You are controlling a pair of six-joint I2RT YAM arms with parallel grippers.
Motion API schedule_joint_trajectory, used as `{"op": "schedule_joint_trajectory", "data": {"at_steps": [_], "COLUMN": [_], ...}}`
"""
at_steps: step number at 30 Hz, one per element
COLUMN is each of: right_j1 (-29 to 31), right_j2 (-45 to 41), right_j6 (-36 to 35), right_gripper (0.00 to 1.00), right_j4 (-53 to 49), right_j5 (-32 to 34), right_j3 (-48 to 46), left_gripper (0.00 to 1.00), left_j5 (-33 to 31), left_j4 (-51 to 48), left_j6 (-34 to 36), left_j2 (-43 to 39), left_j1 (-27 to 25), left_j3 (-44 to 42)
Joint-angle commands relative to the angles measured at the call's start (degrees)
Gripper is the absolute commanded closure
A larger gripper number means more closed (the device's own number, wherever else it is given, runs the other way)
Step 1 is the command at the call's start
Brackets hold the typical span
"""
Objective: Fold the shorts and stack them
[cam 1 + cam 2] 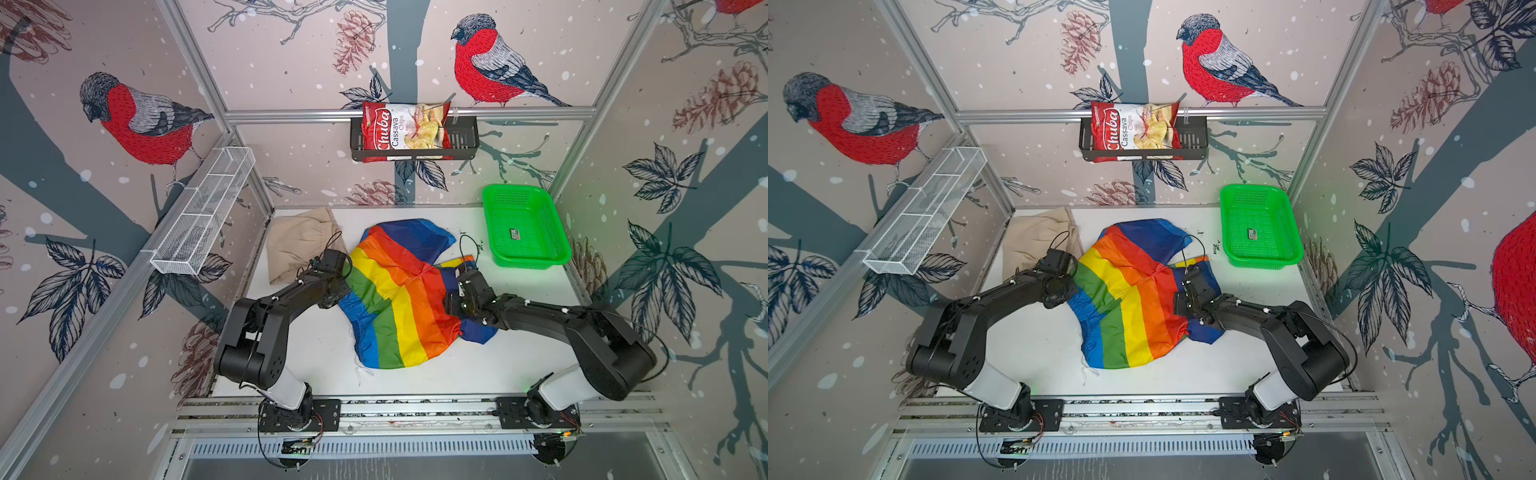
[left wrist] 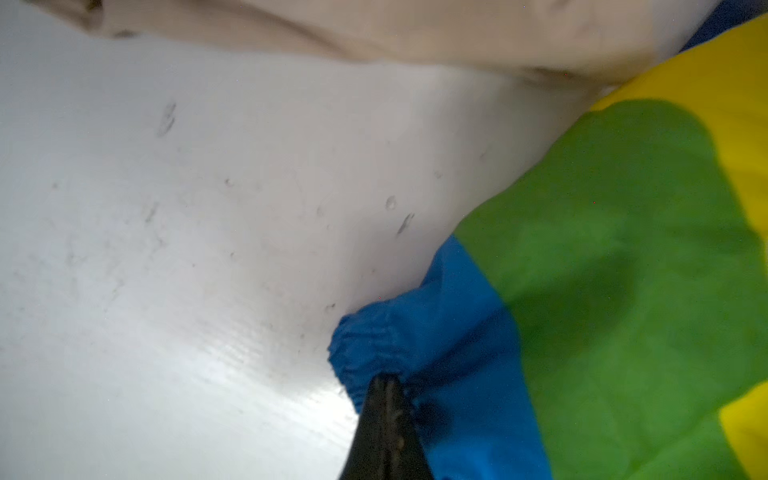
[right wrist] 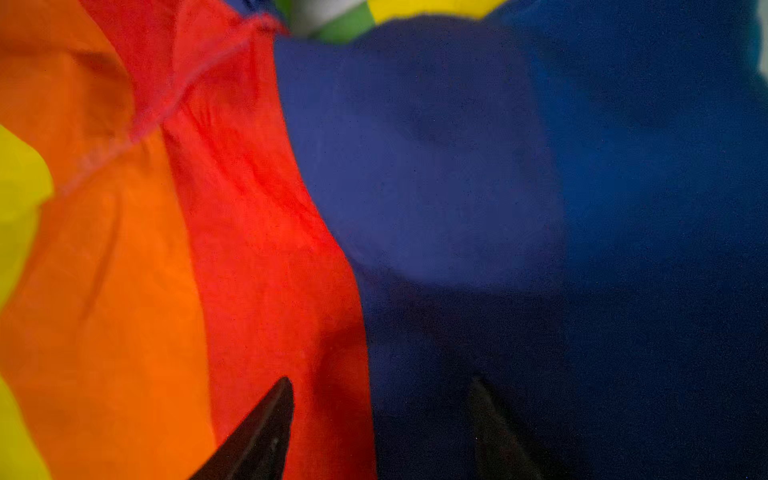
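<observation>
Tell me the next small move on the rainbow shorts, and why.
Probably close the right gripper on the rainbow shorts: its jaws stand open over the red-navy seam, while the left gripper is shut on the blue gathered edge, so both ends get held before folding.

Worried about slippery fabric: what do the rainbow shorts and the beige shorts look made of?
The rainbow shorts look like thin nylon or polyester, glossy: they shine and puff in crisp wrinkles. The beige shorts seem a matte cotton-like weave: no sheen, soft folds.
</observation>
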Motion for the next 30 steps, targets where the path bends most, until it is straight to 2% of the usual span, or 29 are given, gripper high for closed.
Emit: {"op": "schedule_joint_trajectory", "data": {"at_steps": [1,4,9,13,15,19,21,24,28,30], "right_j1": [2.5,6.4,13.9,11.9,9.2,1.7,-2.5,-6.4,-9.0,-9.0], "right_j2": [1.3,3.2,8.1,5.9,1.9,-7.9,-12.4,-17.2,-18.1,-18.7], "right_j6": [1.9,3.7,5.7,5.8,3.9,2.8,3.7,4.6,4.0,4.3], "right_gripper": [0.33,0.33,0.33,0.32,0.3,0.16,0.09,0.0,0.01,0.01], "right_j4": [1.4,3.8,6.3,5.4,2.5,-5.5,-12.6,-21.1,-28.2,-29.7], "right_j5": [-1.8,-3.8,-5.4,-4.8,-3.9,-2.8,-3.4,-5.8,-14.7,-17.4], "right_j3": [-1.7,-2.5,1.4,2.6,2.7,1.8,1.8,0.4,-3.1,-4.8], "left_gripper": [0.97,0.97,0.97,0.96,0.87,0.51,0.41,0.35,0.32,0.34], "left_j5": [-1.5,-1.5,2.4,4.1,3.8,0.4,-1.0,-1.2,0.2,1.2], "left_j4": [2.1,2.9,6.4,5.7,3.7,-2.1,-4.9,-7.4,-11.6,-14.5], "left_j6": [0.4,1.3,1.2,2.1,3.9,6.4,6.6,6.2,4.5,2.8], "left_j2": [1.5,4.6,11.5,13.4,12.2,6.4,0.9,-8.1,-20.9,-26.3], "left_j1": [0.1,0.1,0.0,-1.3,-2.8,-5.9,-7.2,-7.7,-7.9,-8.4], "left_j3": [3.1,7.6,14.1,19.1,21.4,22.6,20.0,12.6,0.1,-4.9]}}
